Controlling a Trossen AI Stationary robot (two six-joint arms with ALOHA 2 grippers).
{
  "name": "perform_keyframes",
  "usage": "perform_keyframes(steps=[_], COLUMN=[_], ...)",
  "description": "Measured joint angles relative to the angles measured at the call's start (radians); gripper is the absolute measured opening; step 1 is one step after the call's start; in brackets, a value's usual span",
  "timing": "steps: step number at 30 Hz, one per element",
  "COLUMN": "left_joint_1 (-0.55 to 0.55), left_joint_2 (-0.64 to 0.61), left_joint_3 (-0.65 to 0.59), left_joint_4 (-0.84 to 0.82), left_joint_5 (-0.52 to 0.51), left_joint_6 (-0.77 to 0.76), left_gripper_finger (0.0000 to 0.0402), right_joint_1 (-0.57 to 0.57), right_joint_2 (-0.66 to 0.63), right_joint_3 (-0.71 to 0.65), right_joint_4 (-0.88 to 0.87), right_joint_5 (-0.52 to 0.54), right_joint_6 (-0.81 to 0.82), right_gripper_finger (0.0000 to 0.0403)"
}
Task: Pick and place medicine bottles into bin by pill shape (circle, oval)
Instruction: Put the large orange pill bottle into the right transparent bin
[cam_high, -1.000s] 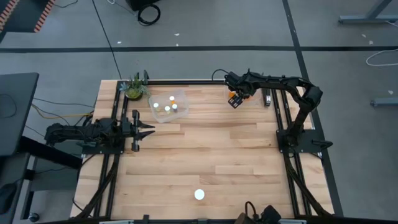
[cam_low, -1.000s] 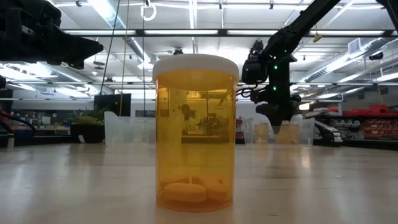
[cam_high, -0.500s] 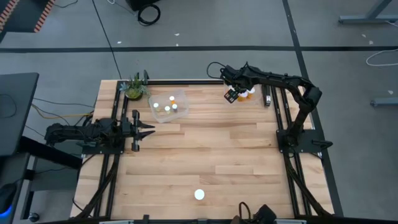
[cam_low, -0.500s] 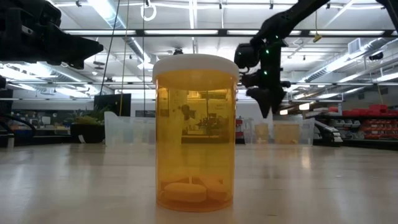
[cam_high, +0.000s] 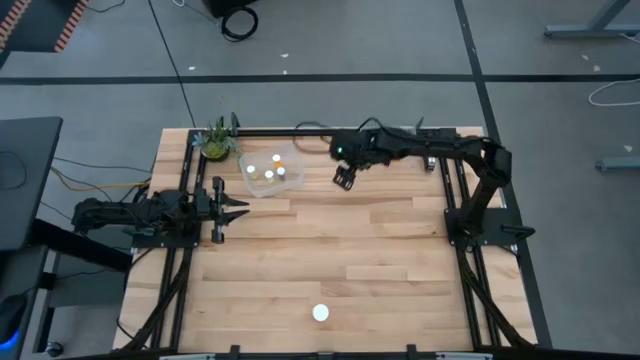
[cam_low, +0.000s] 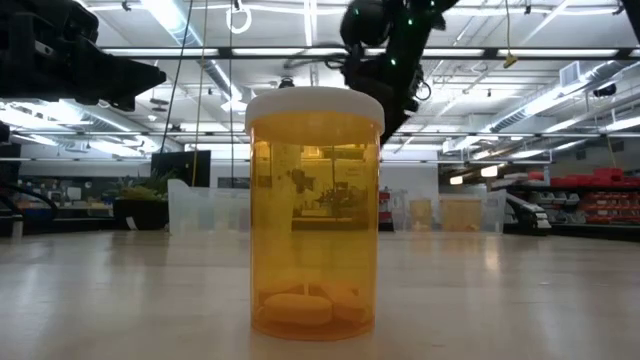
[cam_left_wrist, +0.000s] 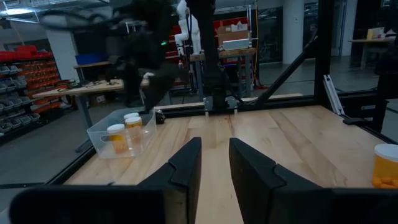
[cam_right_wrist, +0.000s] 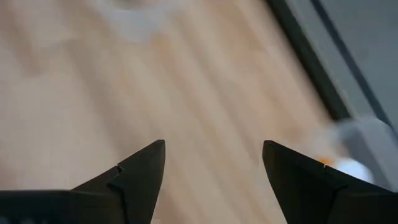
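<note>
The desk (cam_high: 330, 250) is pale wood planking inside a black frame, standing on a grey floor crossed by dark lines. A small potted plant (cam_high: 217, 138) sits at its far left corner. From table height the room behind is a wide workshop with strip lights overhead and red shelving (cam_low: 600, 205) at the right.

A clear plastic bin (cam_high: 270, 170) stands on the far part of the desk just beside the plant, and it holds several white-capped medicine bottles (cam_high: 268, 172); the left wrist view shows at least two more with orange bodies (cam_left_wrist: 124, 134) in a second bin. One more orange bottle (cam_low: 314, 212) stands alone near the front edge of the desk, well apart from the bin, with a white cap and oval tablets lying on its bottom. That second clear bin sits at the far right by the frame, but the arm covers most of it.

The right claw (cam_high: 345, 178) hangs above the desk just to the right of the bin, fingers spread wide with nothing between them (cam_right_wrist: 214, 168). The left claw (cam_high: 237, 210) waits above the left side of the desk, its fingers a narrow gap apart and holding nothing (cam_left_wrist: 214, 165).
</note>
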Motion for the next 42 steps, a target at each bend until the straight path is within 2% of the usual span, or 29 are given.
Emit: perform_keyframes(steps=[5,13,23,33,42], left_joint_1=[0.000,0.000,0.000,0.000,0.001], left_joint_2=[0.000,0.000,0.000,0.000,0.006], left_joint_3=[0.000,0.000,0.000,0.000,0.000], left_joint_4=[0.000,0.000,0.000,0.000,-0.001], left_joint_5=[0.000,0.000,0.000,0.000,0.000], left_joint_6=[0.000,0.000,0.000,0.000,0.000], left_gripper_finger=[0.0087,0.0094,0.0090,0.0095,0.0087], right_joint_1=[0.141,0.374,0.619,0.759,0.811], right_joint_2=[0.000,0.000,0.000,0.016,0.134], right_joint_3=[0.000,0.000,0.000,0.001,0.000], right_joint_4=[0.073,0.164,0.303,0.426,0.563], right_joint_5=[-0.062,-0.070,0.017,0.070,0.061], right_joint_6=[0.003,0.066,0.112,0.103,0.061], right_gripper_finger=[0.0278,0.0278,0.0278,0.0278,0.0278])
